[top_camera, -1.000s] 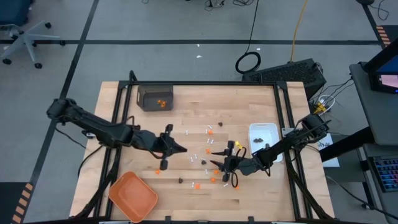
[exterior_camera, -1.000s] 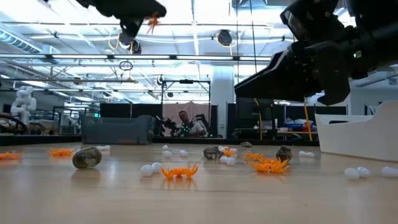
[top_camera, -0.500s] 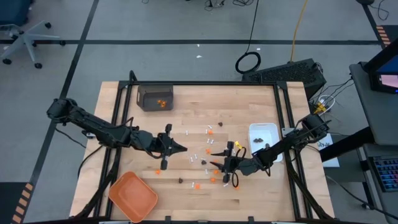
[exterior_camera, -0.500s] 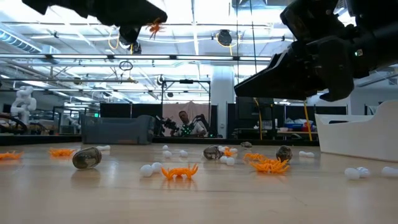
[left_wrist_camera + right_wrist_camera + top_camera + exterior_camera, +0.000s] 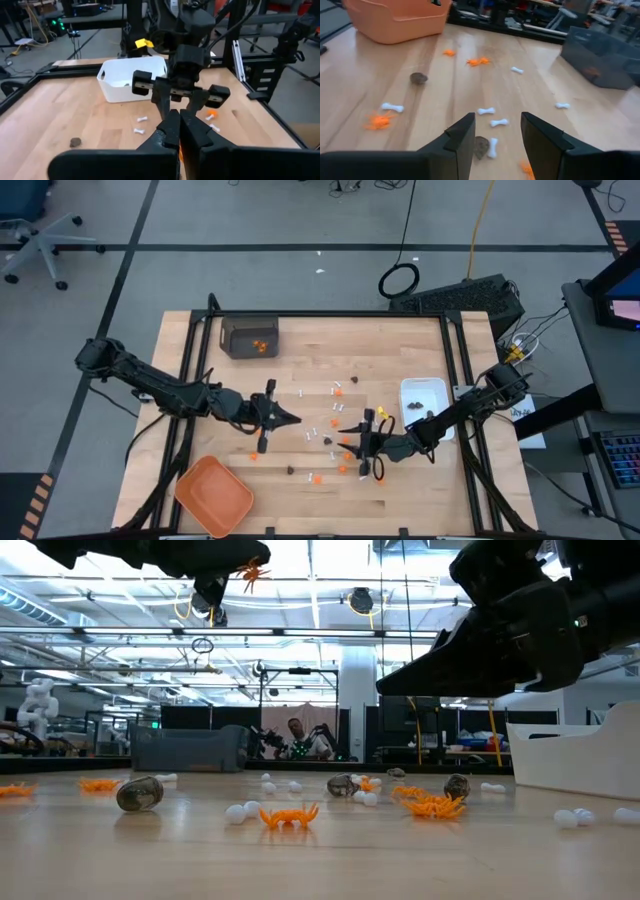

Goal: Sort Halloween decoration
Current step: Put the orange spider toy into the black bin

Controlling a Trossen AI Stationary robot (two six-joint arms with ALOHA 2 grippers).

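The Halloween decoration, tiny orange spider-like bits [image 5: 288, 816], dark brown-black lumps [image 5: 139, 794] and small white bone-shaped sticks [image 5: 392, 107], lies scattered over the middle of the pale wooden table [image 5: 400, 498]. One orange spider [image 5: 250, 574] is off the table, pinched in the left gripper [image 5: 290, 418], whose jaws are closed tight on it; held high like this, it is probably on its way to the dark grey bin [image 5: 249, 337] at the table's far edge, where orange pieces already lie. The right gripper [image 5: 492, 131] hangs low over the pile with its jaws parted and nothing between them, a dark lump and a white stick just ahead, likely lined up for the next pick. The white rectangular dish [image 5: 424, 393] behind it holds dark pieces. The orange plastic tray [image 5: 213, 495] sits at the near left corner.

Against the earlier frames, the left gripper has stayed in place, with the spider at about the same height in the low view; the right gripper has barely shifted.
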